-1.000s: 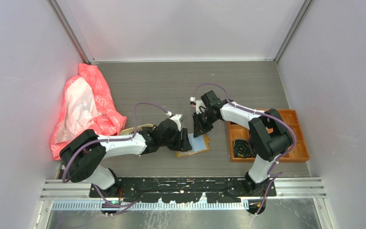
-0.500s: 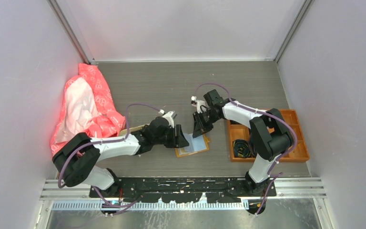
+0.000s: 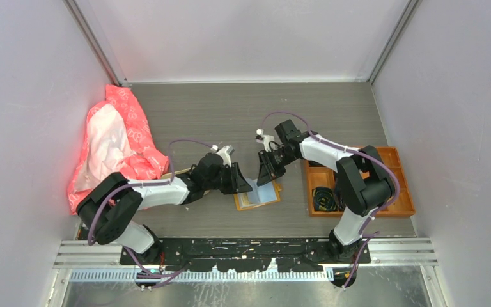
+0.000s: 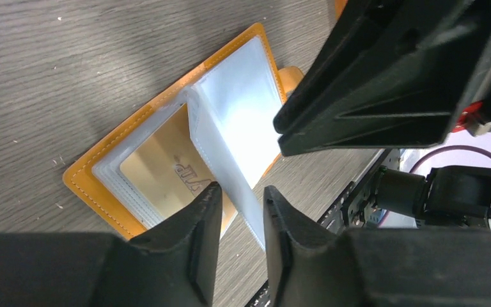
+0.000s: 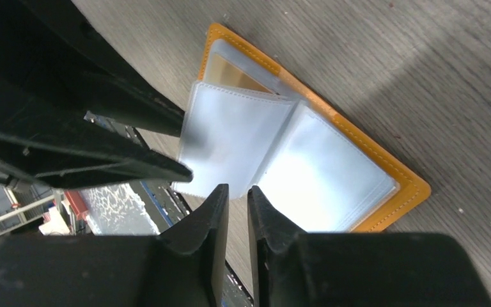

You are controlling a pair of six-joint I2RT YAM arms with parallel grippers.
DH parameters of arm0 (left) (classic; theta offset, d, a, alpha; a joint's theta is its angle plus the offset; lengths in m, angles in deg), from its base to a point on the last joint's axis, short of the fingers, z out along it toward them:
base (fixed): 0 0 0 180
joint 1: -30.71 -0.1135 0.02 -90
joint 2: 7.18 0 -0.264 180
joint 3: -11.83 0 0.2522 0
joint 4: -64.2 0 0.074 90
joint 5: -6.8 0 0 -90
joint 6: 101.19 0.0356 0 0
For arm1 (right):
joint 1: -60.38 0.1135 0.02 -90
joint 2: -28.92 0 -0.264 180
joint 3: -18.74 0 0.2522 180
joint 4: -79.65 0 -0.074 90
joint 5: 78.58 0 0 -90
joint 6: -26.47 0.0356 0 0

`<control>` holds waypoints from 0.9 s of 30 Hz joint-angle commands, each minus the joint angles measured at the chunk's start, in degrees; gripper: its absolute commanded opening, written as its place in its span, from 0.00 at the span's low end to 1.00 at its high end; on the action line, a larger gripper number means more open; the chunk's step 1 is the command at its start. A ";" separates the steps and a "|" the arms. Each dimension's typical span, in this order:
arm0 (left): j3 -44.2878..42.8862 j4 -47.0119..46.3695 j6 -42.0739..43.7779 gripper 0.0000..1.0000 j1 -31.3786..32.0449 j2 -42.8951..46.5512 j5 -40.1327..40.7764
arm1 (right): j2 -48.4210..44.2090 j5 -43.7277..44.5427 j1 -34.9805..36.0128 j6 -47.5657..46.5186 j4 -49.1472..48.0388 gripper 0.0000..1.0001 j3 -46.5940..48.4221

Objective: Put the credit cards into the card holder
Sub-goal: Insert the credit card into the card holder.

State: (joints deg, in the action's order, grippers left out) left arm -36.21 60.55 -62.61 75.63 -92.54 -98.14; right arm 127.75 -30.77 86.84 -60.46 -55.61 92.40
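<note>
The mustard-orange card holder [image 3: 257,195] lies open on the table between both arms. Its clear plastic sleeves [image 5: 319,166] are fanned out. A gold card [image 4: 160,173] printed "VIP" sits inside one sleeve on the holder's left half. One sleeve leaf [image 4: 230,128] stands raised, its lower edge between the fingers of my left gripper [image 4: 241,187], which stands open around it without pinching. My right gripper [image 5: 237,188] hovers over the holder's far edge, its jaws a thin gap apart with nothing between them. No loose credit cards show.
An orange compartmented box [image 3: 396,192] with black coils [image 3: 323,198] stands right of the holder, beside the right arm. A pink and white bag [image 3: 115,144] lies at the left wall. The two grippers [image 3: 241,184] [image 3: 263,178] hang close together.
My left gripper has pulled back a little to the left and its jaws have narrowed around the raised sleeve. The right jaws have parted slightly.
</note>
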 commanded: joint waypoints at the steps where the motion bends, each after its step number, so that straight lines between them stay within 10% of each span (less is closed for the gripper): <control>1: -1.11 -2.27 -0.37 0.29 -0.81 -0.56 -0.83 | -3.36 -5.89 -0.25 -4.03 1.29 0.26 2.06; 16: -3.07 0.58 0.73 0.10 -1.31 -3.06 -0.90 | -25.20 8.00 9.18 -37.43 -9.48 0.84 -15.04; 27: -2.90 -0.69 -1.03 0.07 -1.42 -4.04 -2.15 | -20.45 27.80 19.02 -36.03 -19.26 0.87 -17.65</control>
State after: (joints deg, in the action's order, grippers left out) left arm -37.50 62.06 -63.18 74.45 -96.21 -98.88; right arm 106.09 -11.14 102.90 -96.19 -68.63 74.04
